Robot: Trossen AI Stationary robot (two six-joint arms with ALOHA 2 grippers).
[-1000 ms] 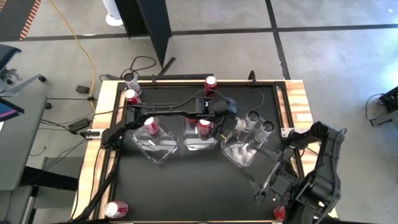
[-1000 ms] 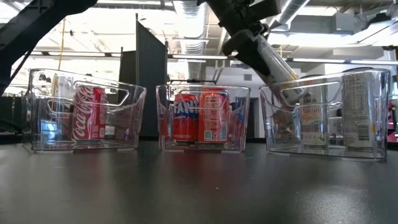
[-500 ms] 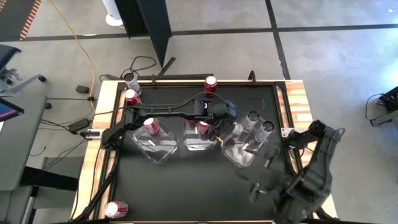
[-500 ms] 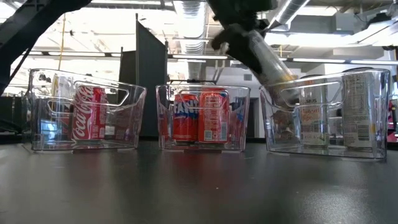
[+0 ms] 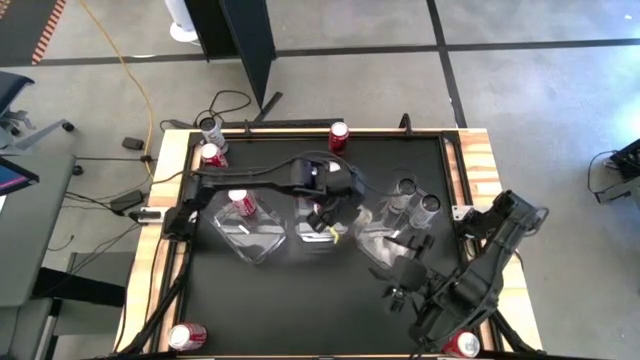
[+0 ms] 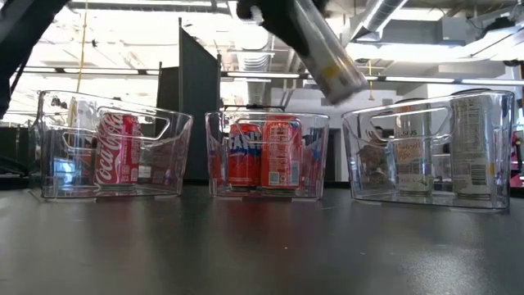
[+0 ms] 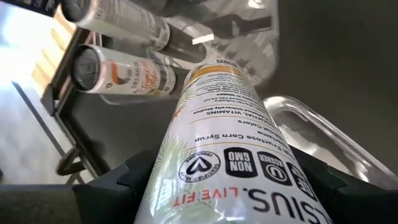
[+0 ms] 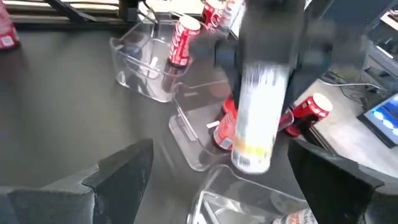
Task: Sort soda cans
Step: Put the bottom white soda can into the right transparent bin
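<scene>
the soda cans are mostly sorted already: one red can (image 5: pixel 240 203) stands in the left bin (image 5: pixel 262 243), two red ones in the middle bin (image 5: pixel 312 234), pale ones in the right bin (image 5: pixel 385 250), and your left gripper (image 5: pixel 330 212) is clamped on a slim white can (image 6: pixel 326 51) tilted in the air above the middle bin. keep the grip firm, carry it right, stand it upright over the right bin and lower it clear of the wall before letting go; the right gripper (image 5: pixel 400 283), jaws wide and empty, waits at the near right. a second ago that can was dipping into the right bin; it has since lifted up and left.
</scene>
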